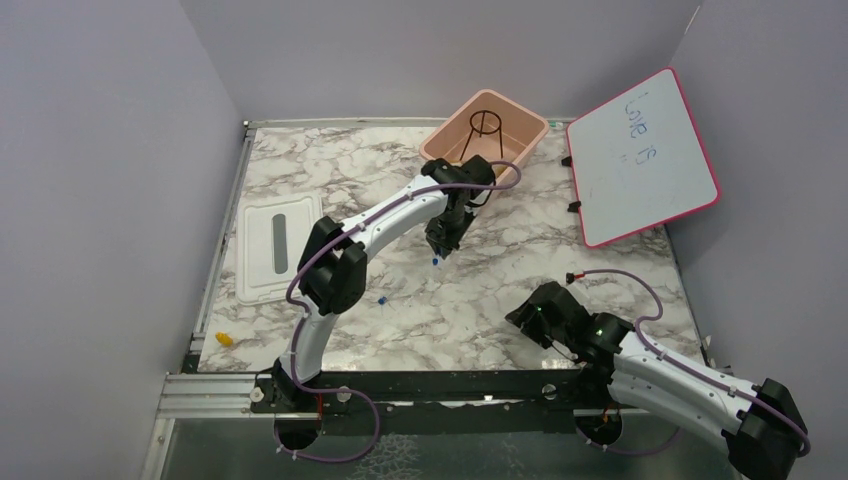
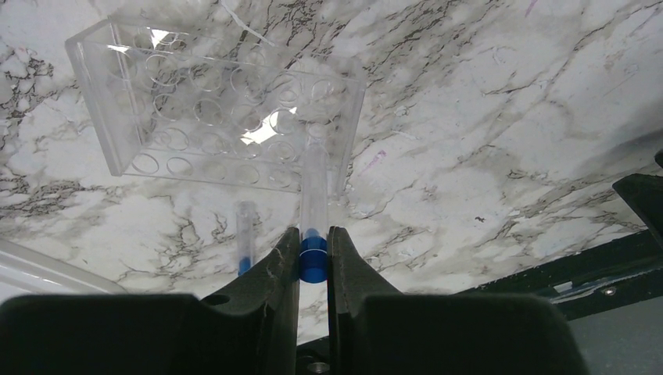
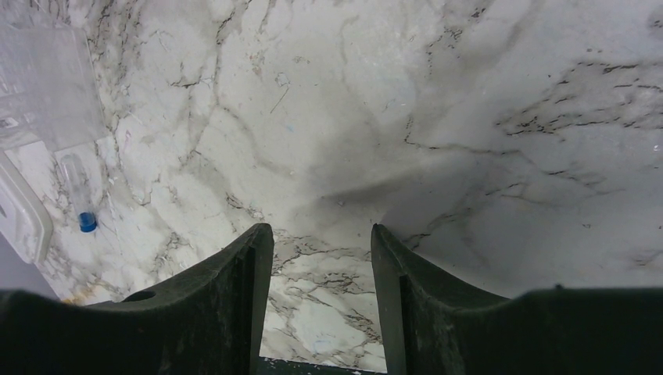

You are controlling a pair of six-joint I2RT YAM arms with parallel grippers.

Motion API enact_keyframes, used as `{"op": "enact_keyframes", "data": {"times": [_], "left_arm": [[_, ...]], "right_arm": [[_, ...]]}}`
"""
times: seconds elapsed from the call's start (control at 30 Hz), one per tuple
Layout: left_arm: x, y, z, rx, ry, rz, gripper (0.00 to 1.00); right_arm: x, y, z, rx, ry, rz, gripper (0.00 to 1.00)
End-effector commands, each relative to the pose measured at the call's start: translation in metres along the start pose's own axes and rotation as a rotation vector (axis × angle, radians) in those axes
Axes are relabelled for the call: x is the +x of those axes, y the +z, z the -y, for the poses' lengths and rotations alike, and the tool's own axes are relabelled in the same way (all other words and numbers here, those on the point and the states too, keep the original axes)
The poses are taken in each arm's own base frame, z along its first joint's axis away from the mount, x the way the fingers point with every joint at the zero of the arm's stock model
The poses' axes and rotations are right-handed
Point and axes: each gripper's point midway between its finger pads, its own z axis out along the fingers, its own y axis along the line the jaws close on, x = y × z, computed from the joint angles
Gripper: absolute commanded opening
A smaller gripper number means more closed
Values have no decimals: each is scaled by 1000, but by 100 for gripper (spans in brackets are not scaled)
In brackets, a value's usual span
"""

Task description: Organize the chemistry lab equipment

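Observation:
My left gripper (image 2: 313,234) is shut on a clear test tube (image 2: 314,187), with the jaws pinching its blue cap (image 2: 313,262). The tube's far end overlaps the near right corner of a clear plastic rack (image 2: 203,109) with rows of round holes; I cannot tell whether it sits in a hole. A second blue-capped tube (image 2: 245,234) lies on the marble just left of the fingers. From above, the left gripper (image 1: 440,245) hangs over the table's middle, and a small blue piece (image 1: 382,299) lies to its lower left. My right gripper (image 3: 322,242) is open over bare marble.
A pink bin (image 1: 530,140) at the back holds a black wire tripod (image 1: 486,125). A white lid (image 1: 275,245) lies at the left, and a pink-framed whiteboard (image 1: 640,155) leans at the back right. A small yellow item (image 1: 224,339) sits near the front left corner.

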Motion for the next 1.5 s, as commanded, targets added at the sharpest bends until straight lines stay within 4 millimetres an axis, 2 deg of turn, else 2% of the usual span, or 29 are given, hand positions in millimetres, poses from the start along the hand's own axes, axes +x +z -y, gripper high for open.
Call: {"op": "enact_keyframes", "data": {"times": [0.0,0.2,0.43,0.63,0.77,0.87,1.0,1.03,1.13,1.27,1.37,1.47], "left_arm": [[-8,3,6,11,18,8,19],[-7,10,9,32,23,-9,26],[-9,3,7,20,23,9,36],[-31,-22,-3,-41,2,116,52],[-45,-47,-14,-93,-35,211,57],[-43,-64,-29,-135,-84,272,57],[-20,-77,-53,-163,-164,332,57],[-4,-67,-59,-166,-177,308,57],[30,-58,-68,-118,-232,305,57],[68,-32,-65,-10,-289,285,58],[80,-15,-63,48,-314,287,60],[80,0,-64,80,-324,284,58]], "right_arm": [[2,3,30,98,-11,7,53],[1,2,30,96,-6,10,53],[0,3,30,100,-8,17,53],[-2,2,27,95,-23,20,54],[-7,-2,20,84,-51,36,54],[-10,-4,18,83,-64,44,54],[-13,-6,16,87,-63,52,54],[-13,-7,15,85,-61,52,54],[-13,-6,13,81,-54,50,54],[-12,-5,6,66,-50,42,54],[-11,-3,1,63,-53,30,54],[-10,-3,-6,56,-62,20,54]]}}
